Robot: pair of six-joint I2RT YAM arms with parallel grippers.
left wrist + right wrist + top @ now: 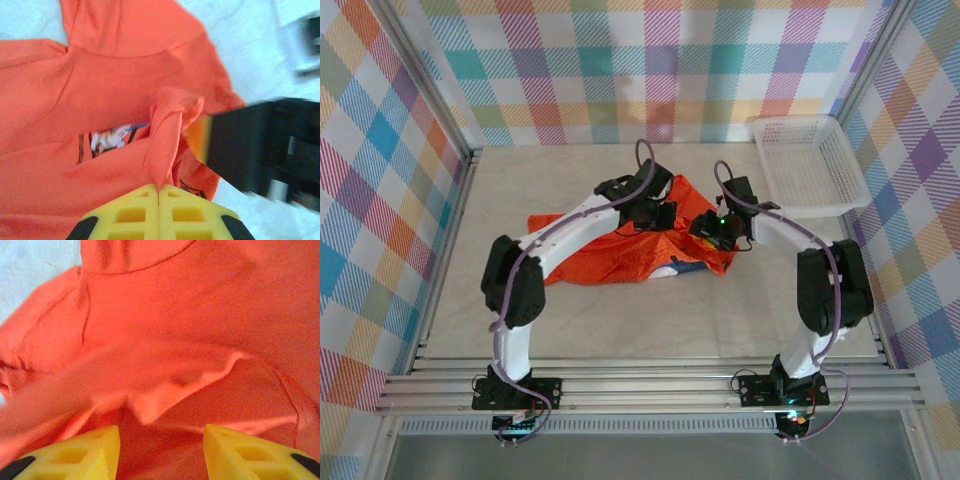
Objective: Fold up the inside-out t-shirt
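1. The bright orange short-sleeved fabric t-shirt (pixel 610 255) lies partly bunched on the pale surface (pixel 570 320). It is left of the white plastic mesh basket (pixel 810 165), on that basket's near side and well apart from it. Only part of the shirt lies flat, so I judge the folding proper has not begun.
2. My left end effector (pixel 159 192) has its yellow fingers pressed fully together on a ridge of orange cloth. The fabric rises in a tented peak straight into the tips. I read this pinch as an anchor: it holds one layer up so the rest can be pulled away from it.
3. My right end effector (pixel 161 432) stands roughly half open with nothing between its jaws. A ruffled edge of the shirt lies just ahead of the gap. It sits between the left end effector and the basket, over the basket-side part of the shirt. I take that as a good spot for finding a second hold on the same garment.
4. A strip of the cartoon print (pixel 112 140) peeks through a gap between layers. That suggests to me the printed face is turned inward.
5. My worry is that the left pinch has caught two layers at once. I can't tell that from the wrist view.
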